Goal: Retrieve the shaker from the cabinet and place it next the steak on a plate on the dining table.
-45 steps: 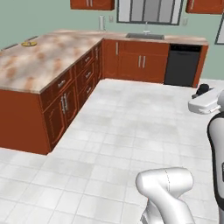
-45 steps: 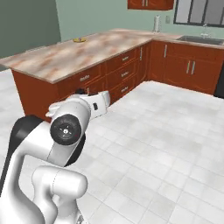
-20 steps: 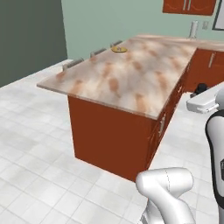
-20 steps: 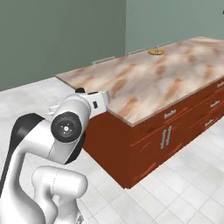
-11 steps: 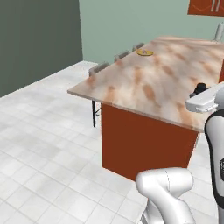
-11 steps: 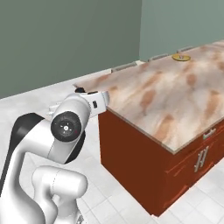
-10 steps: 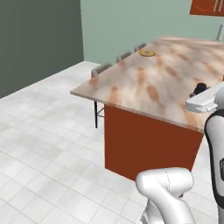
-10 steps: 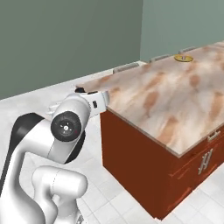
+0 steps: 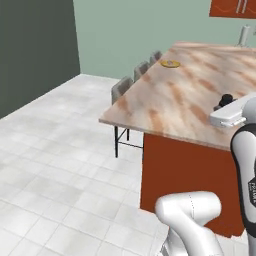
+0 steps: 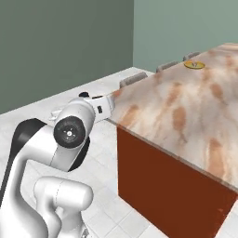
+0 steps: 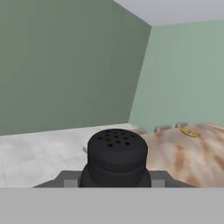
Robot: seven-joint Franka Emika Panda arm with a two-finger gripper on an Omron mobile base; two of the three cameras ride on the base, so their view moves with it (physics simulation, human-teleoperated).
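Observation:
The black shaker, its top dotted with holes, sits low in the hand view between the fingers of my gripper, which is shut on it. In the left base view my gripper hangs over the near right part of the dining table. The yellow-rimmed plate lies far down the marbled top, and it also shows as the plate ahead of the shaker. The steak is too small to make out. A corner of the reddish-brown cabinet hangs at the upper right.
Three grey stools line the table's left side. White tiled floor spreads to the left, bounded by green walls. The table's reddish-brown end panel stands close in front of the base.
The whole picture has shifted: the base has driven around toward the stool end of the dining table. The arm keeps its pose and the gripper stays shut on the shaker.

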